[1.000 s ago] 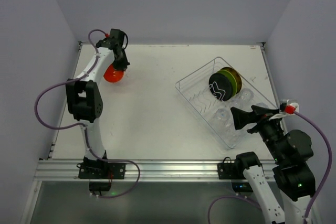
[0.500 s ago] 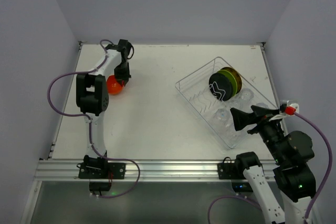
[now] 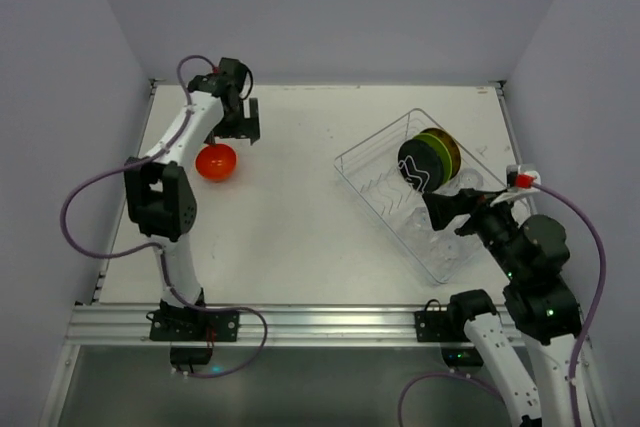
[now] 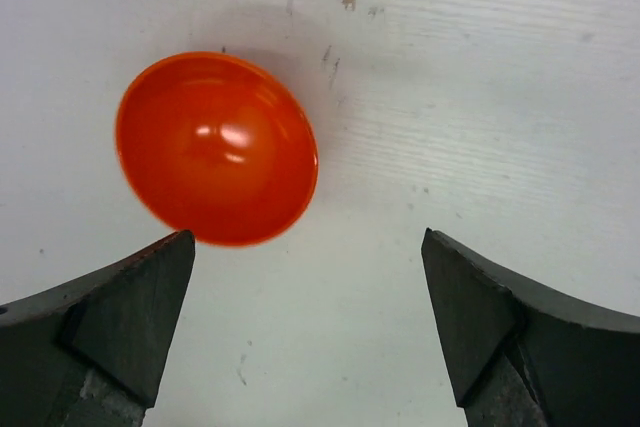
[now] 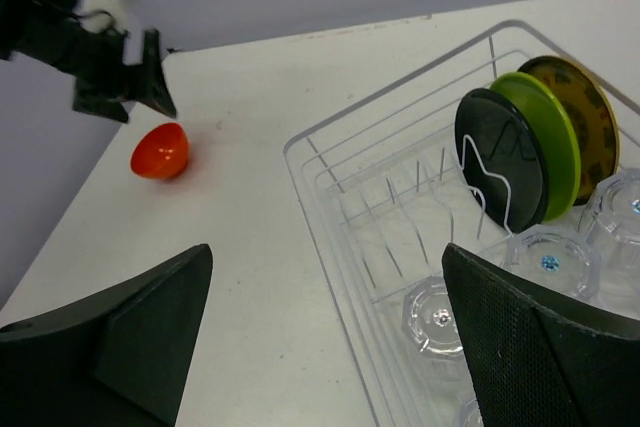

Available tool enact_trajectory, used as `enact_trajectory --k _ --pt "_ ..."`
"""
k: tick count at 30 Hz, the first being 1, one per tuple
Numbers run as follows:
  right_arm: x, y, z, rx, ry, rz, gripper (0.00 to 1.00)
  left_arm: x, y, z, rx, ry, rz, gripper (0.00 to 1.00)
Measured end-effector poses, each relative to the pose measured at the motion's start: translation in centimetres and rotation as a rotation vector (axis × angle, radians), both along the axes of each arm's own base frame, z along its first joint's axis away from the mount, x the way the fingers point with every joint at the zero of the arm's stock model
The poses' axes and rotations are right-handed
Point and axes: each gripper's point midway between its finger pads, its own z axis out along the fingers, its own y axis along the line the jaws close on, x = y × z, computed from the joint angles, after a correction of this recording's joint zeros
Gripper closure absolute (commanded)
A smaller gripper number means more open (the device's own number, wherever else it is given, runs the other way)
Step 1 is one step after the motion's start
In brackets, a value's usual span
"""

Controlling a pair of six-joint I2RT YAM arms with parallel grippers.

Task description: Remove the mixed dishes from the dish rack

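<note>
Bowl [image 4: 216, 147] by the left claw [image 4: 307, 247]; dish rack [image 5: 300, 162] ahead of the right claw [image 5: 327, 267].
The bowl sits on the table [image 3: 300, 207] just ahead of the left claw, nearer one finger and touching neither. The dish rack lies below and ahead of the right claw, well apart from the bowl. Three plates [image 5: 520, 162] stand on edge, side by side, in the wire holder [image 5: 400, 197], farther from that claw. The cups [image 5: 437, 317] sit in the rack bed nearer it.
</note>
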Motion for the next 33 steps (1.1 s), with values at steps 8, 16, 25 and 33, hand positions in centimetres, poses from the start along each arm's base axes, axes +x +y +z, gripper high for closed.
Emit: enact_trajectory --k 8,16,25,33 --pt "6.4 1.1 -5.6 -0.105 0.212 0.016 0.01 -7.2 -0.8 17.0 -0.25 -0.622 -0.005 0.0" --pt "11.7 0.2 -9.1 -0.286 0.371 -0.025 0.05 -15.0 -1.2 15.8 -0.422 -0.803 -0.048 0.0" --pt "16.9 -1.1 -10.8 -0.472 0.437 -0.052 0.23 -17.3 1.2 8.9 -0.293 -0.686 -0.002 0.0" --pt "19.0 -1.7 -13.8 -0.624 0.497 -0.007 0.4 -16.9 1.8 9.1 -0.255 -0.705 0.001 0.0"
